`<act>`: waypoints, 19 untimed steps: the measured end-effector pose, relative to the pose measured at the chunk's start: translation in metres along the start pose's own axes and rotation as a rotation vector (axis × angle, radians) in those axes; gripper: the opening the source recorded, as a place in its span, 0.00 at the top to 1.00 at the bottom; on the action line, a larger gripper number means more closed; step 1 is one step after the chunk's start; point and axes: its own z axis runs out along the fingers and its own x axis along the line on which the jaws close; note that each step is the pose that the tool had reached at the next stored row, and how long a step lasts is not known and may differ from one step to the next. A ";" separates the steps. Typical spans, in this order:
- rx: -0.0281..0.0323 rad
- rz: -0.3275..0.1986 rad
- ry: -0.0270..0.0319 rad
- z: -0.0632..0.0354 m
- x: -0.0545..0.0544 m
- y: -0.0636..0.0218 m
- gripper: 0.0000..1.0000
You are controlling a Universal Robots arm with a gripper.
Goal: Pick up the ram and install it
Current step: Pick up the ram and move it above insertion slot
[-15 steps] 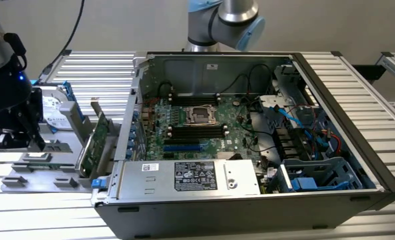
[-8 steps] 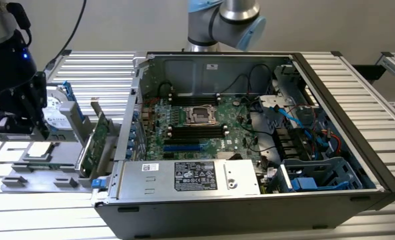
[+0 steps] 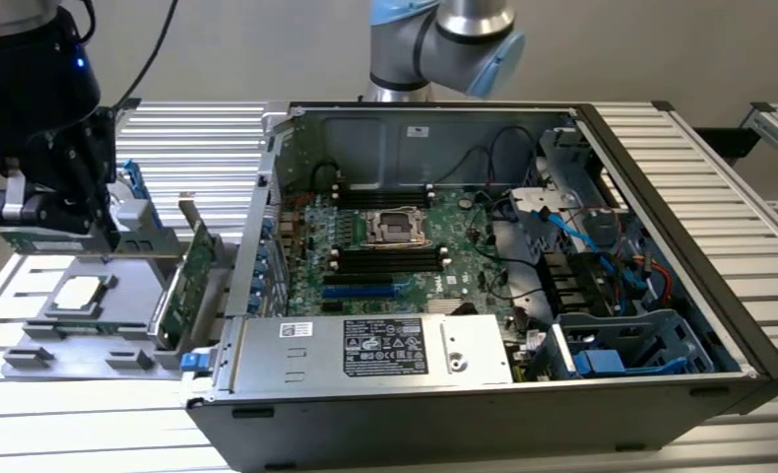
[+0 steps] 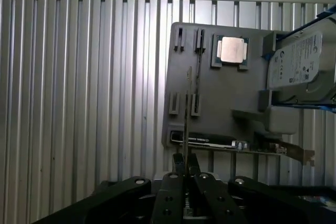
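Observation:
My gripper [image 3: 50,219] hangs above the grey parts holder [image 3: 47,340] at the exterior view's left, outside the computer case. It is shut on the ram [image 3: 37,241], a narrow green stick showing just below the fingers. In the wrist view the ram [image 4: 187,121] appears edge-on as a thin line rising from between the closed fingers [image 4: 176,164], lifted above the holder's slots [image 4: 197,103]. The black motherboard slots [image 3: 386,258] lie inside the open case, well off to the exterior view's right of the gripper.
On the holder sit a silver processor [image 3: 77,293], an upright green expansion card with a metal bracket [image 3: 187,281] and a silver hard drive [image 4: 302,66]. The case wall [image 3: 260,212] stands between holder and motherboard. A power supply [image 3: 376,347] and cables [image 3: 573,227] crowd the case.

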 end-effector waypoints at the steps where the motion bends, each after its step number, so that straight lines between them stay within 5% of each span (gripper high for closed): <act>1: -0.0001 0.000 0.0001 -0.0018 0.000 -0.0042 0.86; 19: 0.0000 0.000 0.0000 -0.0224 -0.009 -0.0802 0.86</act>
